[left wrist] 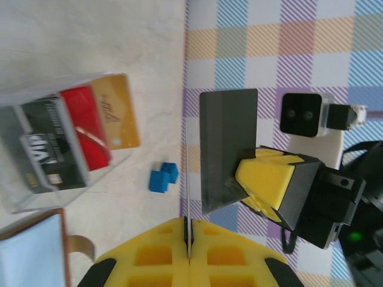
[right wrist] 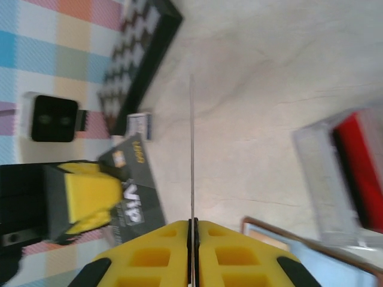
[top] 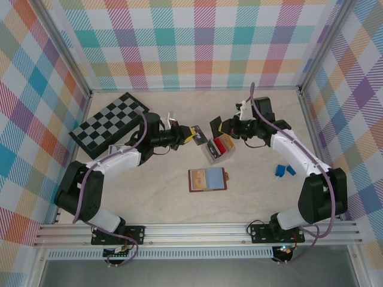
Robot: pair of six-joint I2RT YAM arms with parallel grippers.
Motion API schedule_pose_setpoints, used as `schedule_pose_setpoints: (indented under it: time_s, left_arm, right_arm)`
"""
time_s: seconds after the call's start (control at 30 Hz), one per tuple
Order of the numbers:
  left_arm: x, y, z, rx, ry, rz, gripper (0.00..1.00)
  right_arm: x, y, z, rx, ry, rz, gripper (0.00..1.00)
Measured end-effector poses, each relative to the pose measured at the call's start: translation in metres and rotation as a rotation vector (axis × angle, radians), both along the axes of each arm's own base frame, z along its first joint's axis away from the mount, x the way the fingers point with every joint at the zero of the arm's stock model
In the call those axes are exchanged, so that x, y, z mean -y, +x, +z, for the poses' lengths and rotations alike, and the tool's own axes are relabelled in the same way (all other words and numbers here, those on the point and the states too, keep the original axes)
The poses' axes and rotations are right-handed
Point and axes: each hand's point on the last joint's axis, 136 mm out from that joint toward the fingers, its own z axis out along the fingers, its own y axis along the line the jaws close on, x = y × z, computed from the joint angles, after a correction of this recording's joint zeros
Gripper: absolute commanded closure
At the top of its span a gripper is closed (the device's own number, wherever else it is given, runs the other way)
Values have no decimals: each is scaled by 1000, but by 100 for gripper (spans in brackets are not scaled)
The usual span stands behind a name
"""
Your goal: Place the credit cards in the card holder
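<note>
Two credit cards are up in the air. My left gripper [left wrist: 187, 226] is closed on a black card [right wrist: 134, 191]. My right gripper [right wrist: 192, 226] is closed on a grey card [left wrist: 227, 137]. More cards, like a red card [left wrist: 84, 128], are already in the clear card holder. A wallet lies open on the desk [top: 149, 185], near the card holder. I think I am bringing cards over. Next I must lower one card to a pocket and slide it in straight.

Blk/wht arms [top: 116, 158], purple cables [top: 144, 125], yellow claw pads [left wrist: 155, 257]
</note>
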Motion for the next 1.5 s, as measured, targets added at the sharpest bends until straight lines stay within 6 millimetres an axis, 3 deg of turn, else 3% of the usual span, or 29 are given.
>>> schedule_pose_setpoints:
  time_s: [0.23, 0.43, 0.87, 0.97, 1.07, 1.2, 1.3, 1.33, 1.5]
  left_arm:
    - [-18, -5, -34, -75, 106, 58, 100]
    - [-19, -6, -36, -80, 117, 59, 100]
    - [-18, -7, -36, -81, 113, 51, 100]
    - [-17, -7, -35, -79, 109, 46, 100]
    - [-16, -9, -34, -79, 102, 34, 100]
    - [-12, -9, -35, -78, 89, 11, 100]
    - [-8, -11, -33, -71, 73, -14, 100]
    - [-7, -12, -31, -60, 66, -26, 100]
    - [7, -21, -17, 4, 33, -102, 100]
  right_arm:
    - [-23, -12, -46, 89, -333, 187, 90]
    - [-14, -10, -85, 91, -499, 241, 90]
    - [-13, -4, -123, 100, -593, 282, 89]
    - [-13, -4, -128, 96, -601, 284, 81]
    - [-13, -4, -127, 96, -598, 277, 72]
    - [-8, -8, -117, 102, -598, 251, 71]
    - [-2, -9, -92, 112, -563, 191, 69]
    - [-1, -10, -80, 116, -531, 166, 64]
    - [10, -19, -20, 116, -285, 70, 58]
